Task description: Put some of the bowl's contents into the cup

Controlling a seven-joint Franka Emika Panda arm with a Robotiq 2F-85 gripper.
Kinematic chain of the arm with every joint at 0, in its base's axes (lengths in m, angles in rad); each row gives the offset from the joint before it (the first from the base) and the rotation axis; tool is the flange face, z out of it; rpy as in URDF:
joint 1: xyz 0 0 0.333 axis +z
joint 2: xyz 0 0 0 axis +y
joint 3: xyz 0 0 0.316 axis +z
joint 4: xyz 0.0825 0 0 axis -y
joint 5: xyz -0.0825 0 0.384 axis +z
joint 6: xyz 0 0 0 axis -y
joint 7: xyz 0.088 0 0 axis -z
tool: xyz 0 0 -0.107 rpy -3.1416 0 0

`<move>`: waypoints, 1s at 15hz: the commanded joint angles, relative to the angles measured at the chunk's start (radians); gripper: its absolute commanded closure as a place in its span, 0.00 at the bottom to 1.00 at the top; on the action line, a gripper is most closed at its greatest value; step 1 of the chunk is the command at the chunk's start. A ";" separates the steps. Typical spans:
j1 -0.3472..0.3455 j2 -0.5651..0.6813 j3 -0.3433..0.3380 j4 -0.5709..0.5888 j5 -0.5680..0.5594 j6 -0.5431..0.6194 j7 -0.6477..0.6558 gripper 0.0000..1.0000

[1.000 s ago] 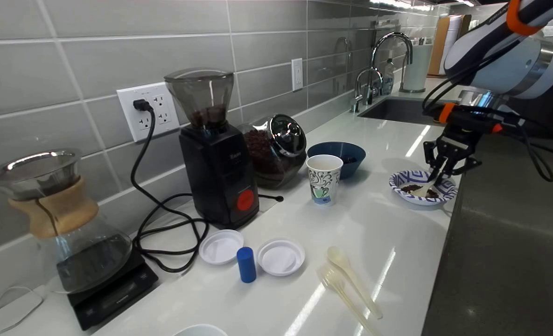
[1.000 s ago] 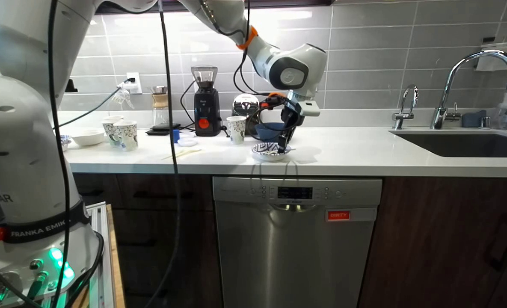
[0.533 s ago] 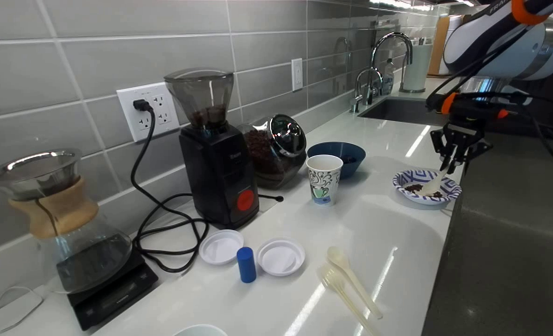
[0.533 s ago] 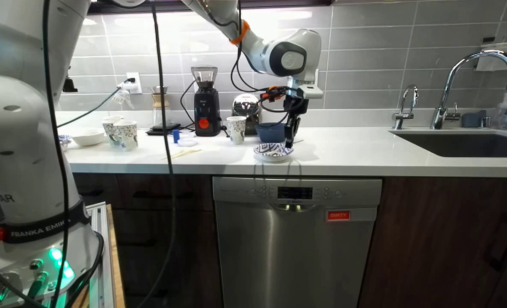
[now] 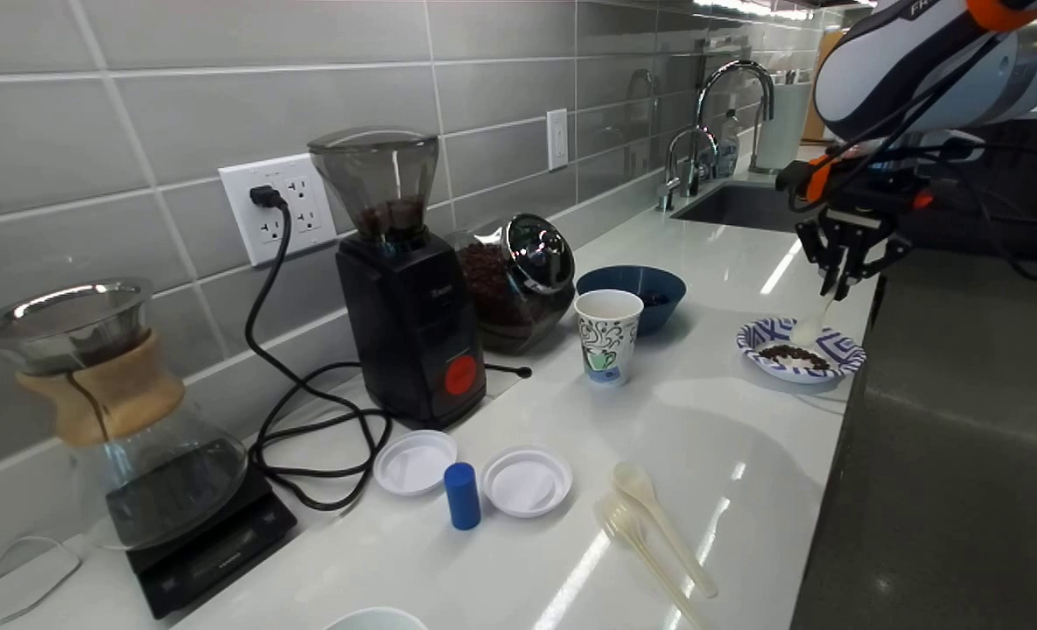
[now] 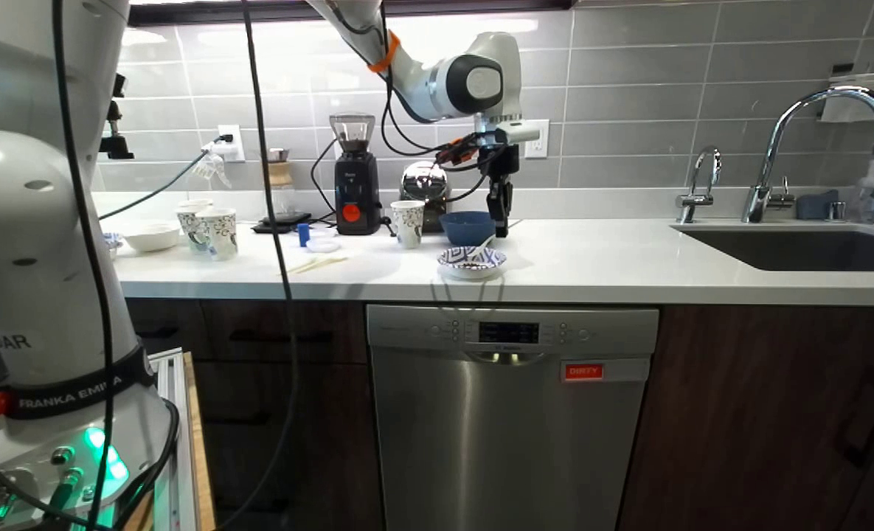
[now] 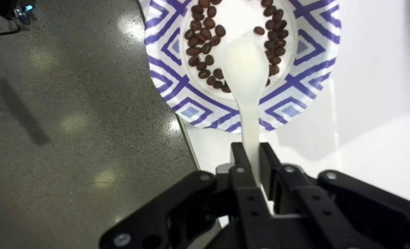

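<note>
The white bowl with blue pattern (image 5: 849,359) stands near the counter's front edge; it also shows in the wrist view (image 7: 310,52). Its contents are dark brown coffee beans (image 7: 205,38). My gripper (image 7: 249,148) is shut on the handle of a pale spoon (image 7: 246,69). In both exterior views the gripper (image 5: 836,287) (image 6: 503,230) points down above the bowl's side. The spoon's head is over the bowl; I cannot tell whether it touches. No beans show on its visible face. The white patterned cup (image 5: 607,341) stands upright, apart from the bowl, nearer the wall.
A dark-blue bowl (image 5: 632,302) stands behind the cup. A black grinder (image 5: 413,328) and a glass jar (image 5: 505,302) stand along the wall. Lids (image 5: 527,481), a blue cylinder (image 5: 462,497) and loose cutlery (image 5: 658,516) lie on the counter. Its front edge is close to the bowl.
My gripper has risen from the bowl and stands more upright. The spoon's head has lifted from among the beans toward the bowl's far side. The bowl shifted slightly earlier.
</note>
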 commanded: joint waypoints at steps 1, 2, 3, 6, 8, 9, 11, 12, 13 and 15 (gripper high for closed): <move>-0.011 -0.007 0.014 -0.007 -0.009 -0.002 0.004 0.87; -0.011 -0.011 0.014 -0.011 -0.009 -0.001 0.004 0.87; -0.012 -0.015 0.013 -0.015 -0.010 -0.001 0.004 0.87; -0.002 -0.012 -0.003 -0.028 -0.016 0.070 0.103 0.97; 0.003 -0.015 -0.011 -0.040 -0.021 0.117 0.175 0.97; 0.007 -0.014 -0.015 -0.044 -0.026 0.131 0.213 0.97; 0.027 -0.012 -0.035 -0.057 -0.074 0.155 0.312 0.97; 0.038 -0.012 -0.049 -0.062 -0.113 0.169 0.365 0.97; 0.047 -0.013 -0.056 -0.066 -0.145 0.165 0.411 0.97; 0.063 -0.012 -0.070 -0.072 -0.213 0.144 0.501 0.97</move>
